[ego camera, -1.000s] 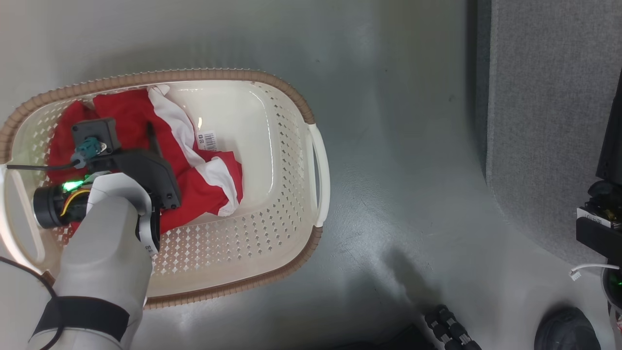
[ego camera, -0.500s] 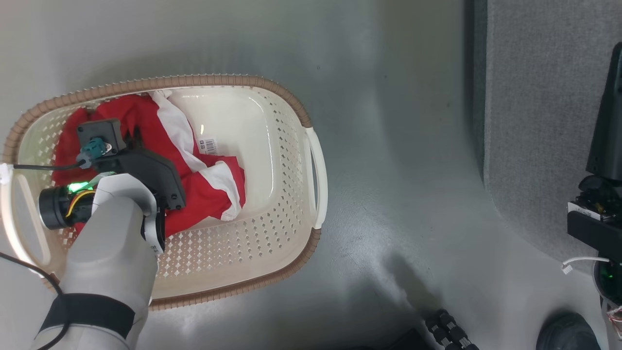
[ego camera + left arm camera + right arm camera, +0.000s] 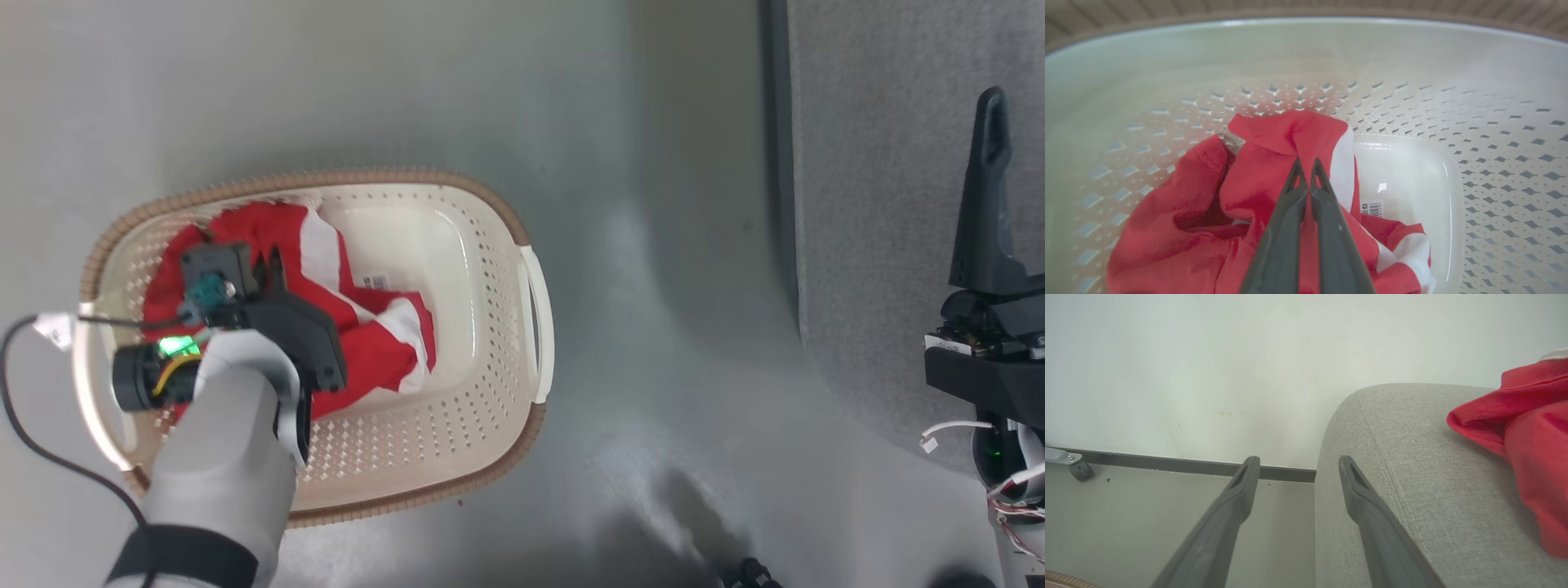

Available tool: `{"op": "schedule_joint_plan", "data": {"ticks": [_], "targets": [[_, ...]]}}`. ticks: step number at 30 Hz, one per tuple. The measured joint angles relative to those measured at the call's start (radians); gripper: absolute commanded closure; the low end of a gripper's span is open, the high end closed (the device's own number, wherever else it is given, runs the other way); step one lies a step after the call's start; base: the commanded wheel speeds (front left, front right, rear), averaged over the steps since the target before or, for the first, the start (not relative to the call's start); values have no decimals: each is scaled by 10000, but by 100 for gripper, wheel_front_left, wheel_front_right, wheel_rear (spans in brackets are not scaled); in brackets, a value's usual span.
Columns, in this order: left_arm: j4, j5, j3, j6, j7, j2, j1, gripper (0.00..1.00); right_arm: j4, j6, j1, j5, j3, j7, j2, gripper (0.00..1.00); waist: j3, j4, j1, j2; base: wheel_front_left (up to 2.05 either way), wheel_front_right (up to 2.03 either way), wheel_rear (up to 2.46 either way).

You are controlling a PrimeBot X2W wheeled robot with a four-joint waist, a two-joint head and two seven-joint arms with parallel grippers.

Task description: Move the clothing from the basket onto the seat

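Left pincer (image 3: pixel 1305 165) clamped on red clothing (image 3: pixel 1257 183) inside basket (image 3: pixel 1494 134); right pincer (image 3: pixel 1298 462) spread apart at seat (image 3: pixel 1396 457) edge.

Plastic and cloth
Smooth glossy plastic basket (image 3: pixel 490 343); soft matt cloth clothing (image 3: pixel 371 359) inside it; coarse woven grey seat (image 3: pixel 882 245) to its right.

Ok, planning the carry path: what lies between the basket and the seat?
Bare grey floor separates the basket from the seat, as the head view shows.
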Motion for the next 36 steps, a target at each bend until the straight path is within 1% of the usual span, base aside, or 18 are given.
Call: {"op": "schedule_joint_plan", "data": {"ticks": [3,6,7,14,18,23,29,36], "targets": [[-23,0,-58,-169,-21,-27,342,100,380,63,-4,4,2,-79,-4,0,-367,72,0,0,0,0,0],[-79,0,-113,-234,-36,-23,523,100,621,84,-5,6,29,-84,-4,0,-629,129,0,0,0,0,0],[-140,0,-150,-276,-48,-25,602,100,748,148,-6,6,56,-86,-6,0,-765,160,0,0,0,0,0],[-888,-127,-382,-520,-88,-21,1270,100,1590,286,-5,35,313,-119,42,0,-1742,387,-1,-1,0,0,0],[-1672,-445,-685,-520,-88,-25,1891,100,2094,334,-18,36,495,-161,203,0,-2327,504,-1,-1,0,0,0],[-2470,-825,-1011,-497,-88,-23,2569,100,2704,408,-37,44,545,-174,232,0,-3067,626,-1,-1,0,0,0],[-3325,-861,-1335,-389,-88,-19,3368,100,3281,410,102,50,506,-217,228,0,-3969,778,-2,-1,0,0,0],[-4217,-663,-1256,-290,-88,-17,3879,100,3808,408,818,123,441,-251,224,0,-5012,1010,-1,-2,0,0,0]]}}
